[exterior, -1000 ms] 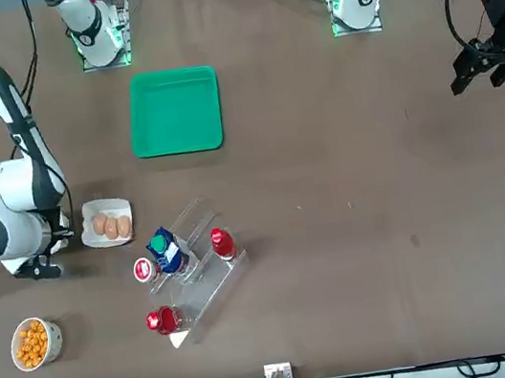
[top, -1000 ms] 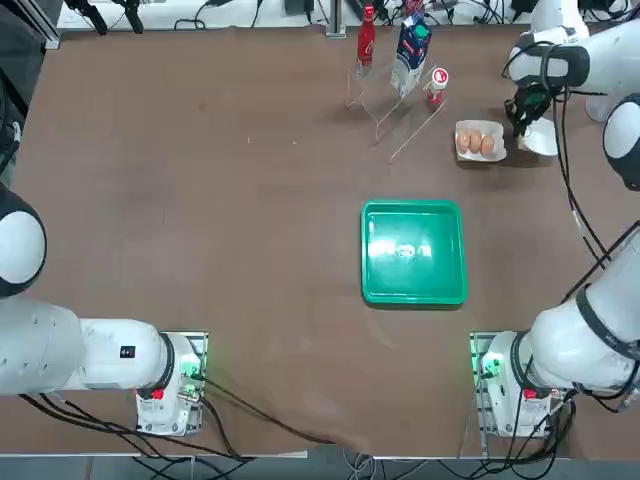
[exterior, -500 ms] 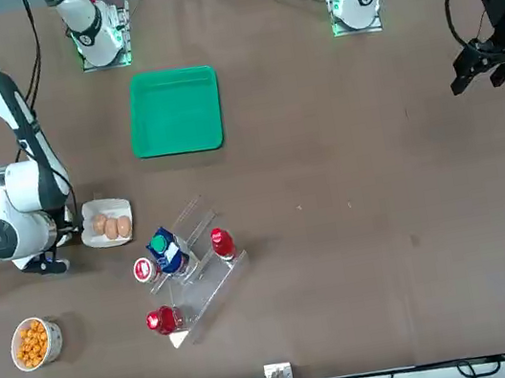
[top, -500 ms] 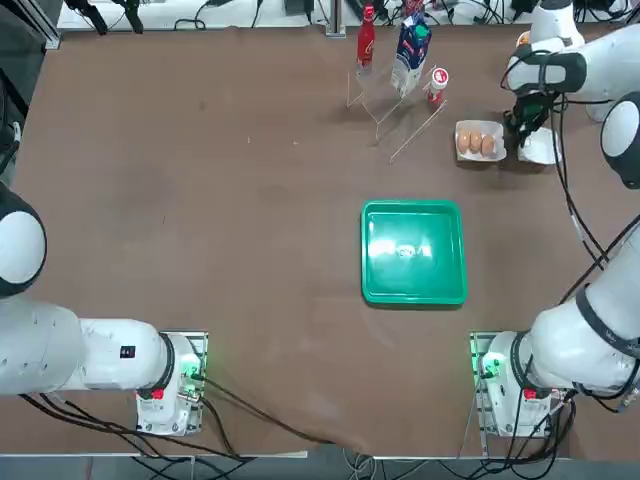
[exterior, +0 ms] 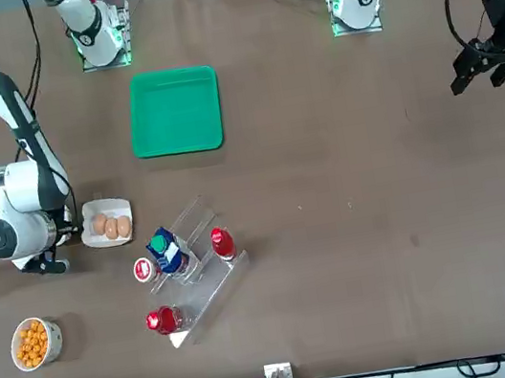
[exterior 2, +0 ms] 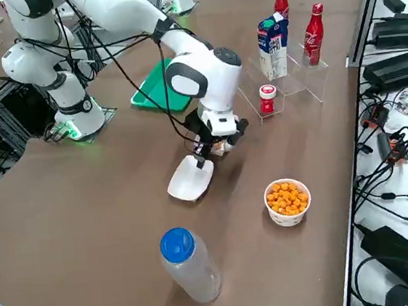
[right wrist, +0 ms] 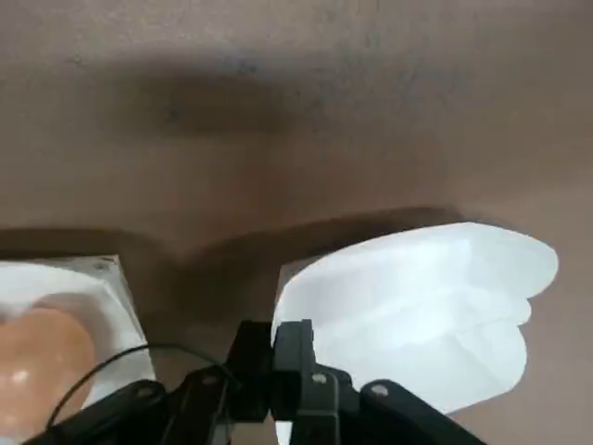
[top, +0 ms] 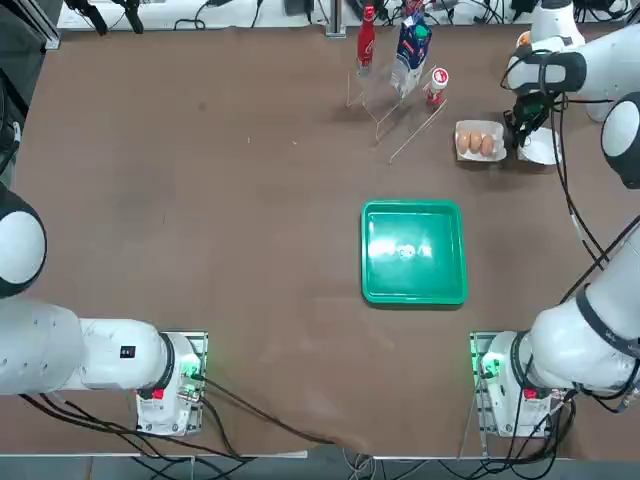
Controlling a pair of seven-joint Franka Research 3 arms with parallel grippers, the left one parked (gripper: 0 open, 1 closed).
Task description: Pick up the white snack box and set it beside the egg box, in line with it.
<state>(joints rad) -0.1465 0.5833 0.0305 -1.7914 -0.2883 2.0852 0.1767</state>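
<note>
Brown tabletop (top: 250, 250) below, the right gripper (right wrist: 274, 336) pinches the white snack box (exterior 2: 191, 179) by its edge, fingers closed; best align it with the egg box (top: 480, 141) before releasing gently.

A brown table (top: 250, 200) carries a green tray (top: 413, 290) and, near it, the egg box (top: 481, 126). A clear stand (exterior: 212, 283), a cup of orange snacks (exterior 2: 287, 219) and a blue-capped bottle (exterior 2: 194, 271) also stand on it.

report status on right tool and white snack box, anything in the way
Right tool shut on white snack box, at its edge nearest the egg box. Snack box beside egg box, roughly in line, gap between. Egg box close to tool, watch clearance.
</note>
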